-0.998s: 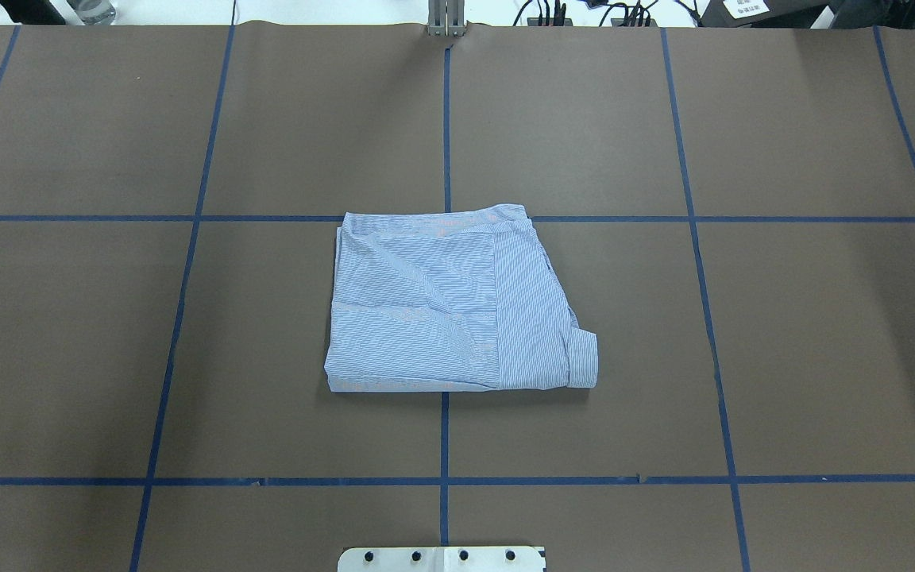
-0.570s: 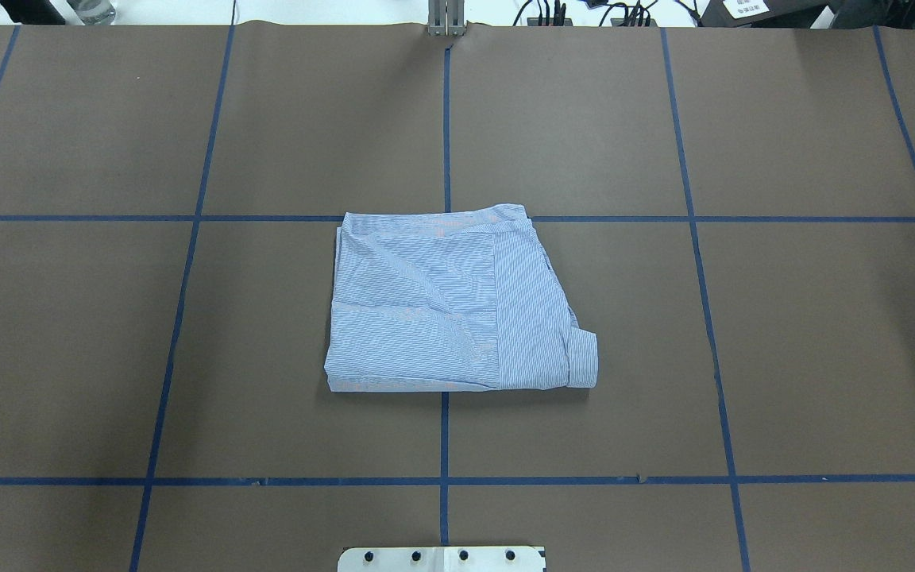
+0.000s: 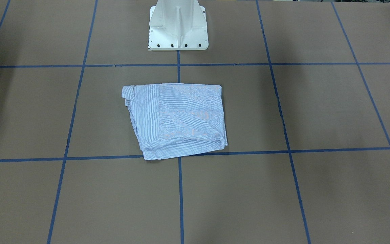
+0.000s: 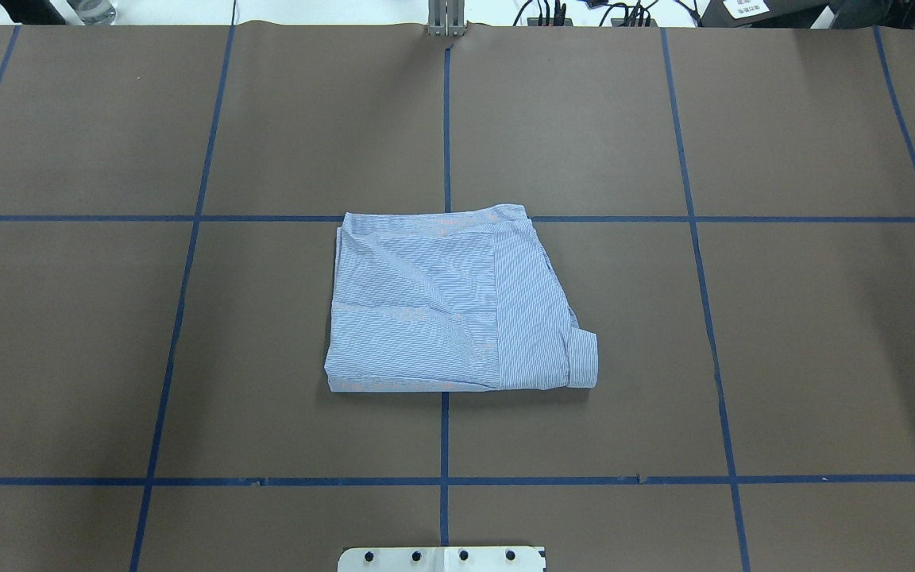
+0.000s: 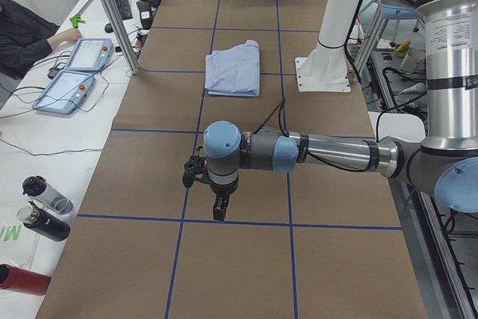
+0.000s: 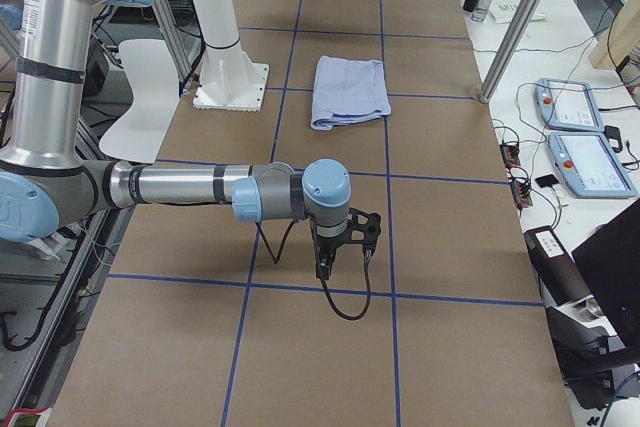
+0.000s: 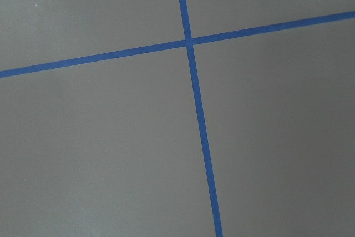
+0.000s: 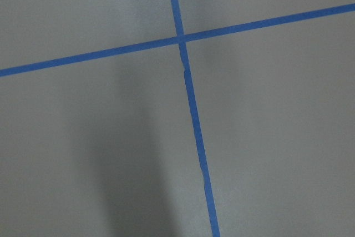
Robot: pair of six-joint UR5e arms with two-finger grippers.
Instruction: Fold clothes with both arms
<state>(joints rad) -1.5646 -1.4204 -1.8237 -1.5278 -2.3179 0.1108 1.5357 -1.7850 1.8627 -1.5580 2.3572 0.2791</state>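
Blue-and-white striped cloth, a long-sleeved shirt (image 4: pixel 449 306) folded into a flat, nearly square bundle, lies in the middle of the brown paper-covered counter (image 4: pixel 823 357) with blue tape lines, just in front of the white robot base (image 3: pixel 178 34). The left gripper (image 5: pixel 211 198) hangs over one end of the counter and the right gripper (image 6: pixel 345 257) over the other end. Both are well apart from the shirt and about equally far. I cannot tell if either gripper is spread wide or pinched together. A sleeve cuff (image 4: pixel 583 359) pokes out on the right arm's side, so that arm would likely reach in toward the middle to tuck it.
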